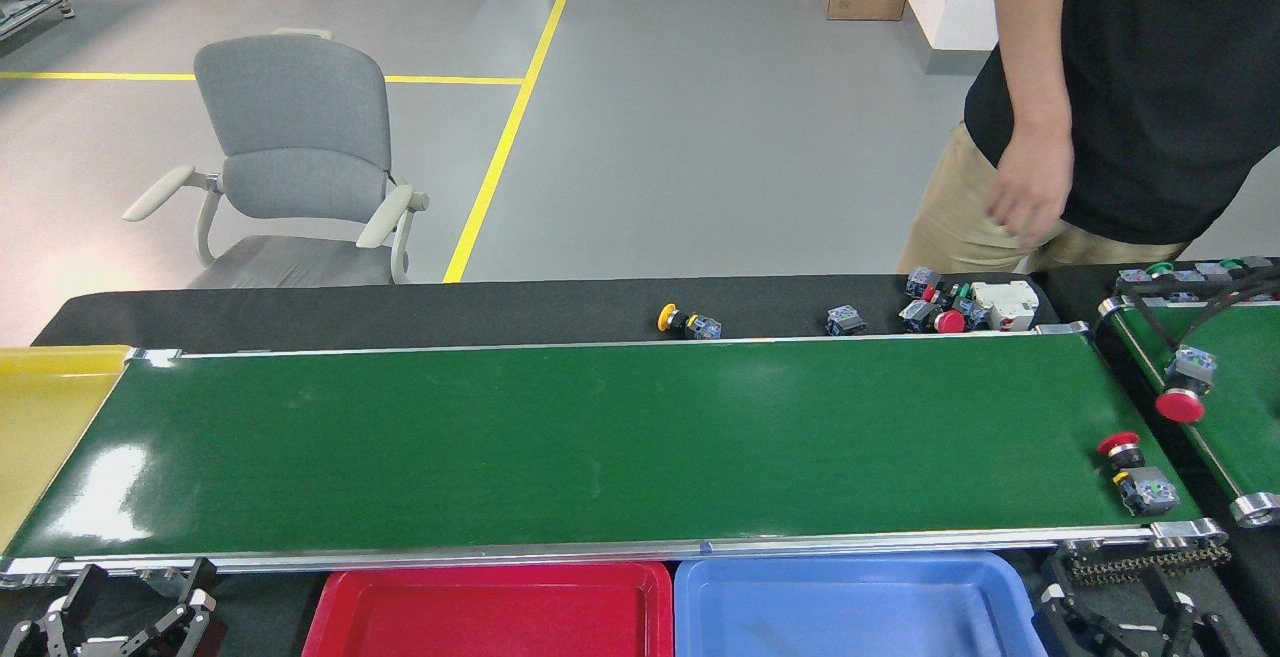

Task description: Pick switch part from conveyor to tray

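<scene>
**Switch part at right end of conveyor; both grippers low and clear of it**

Head view. The conveyor (600,442) spans the frame, its glossy green belt bare except at the far right end. There I see one switch part (1133,472), with a red mushroom cap and a grey-blue body, lying on its side near the front rail, close to the end roller. A second red-capped switch (1182,386) sits on the narrower slanted belt (1235,407) to the right. More switch parts (950,305) lie in a cluster on the black surface behind the conveyor's back rail.

The red tray (490,609) sits just in front of the conveyor's front rail, with a blue tray (850,605) touching its right side. A yellow tray (40,417) adjoins the belt's left end.

My left gripper (115,617) shows at the bottom left edge, fingers spread and holding nothing. My right gripper (1140,617) is at the bottom right; I cannot tell how far it is open. A person (1150,87) stands behind the right end.
</scene>
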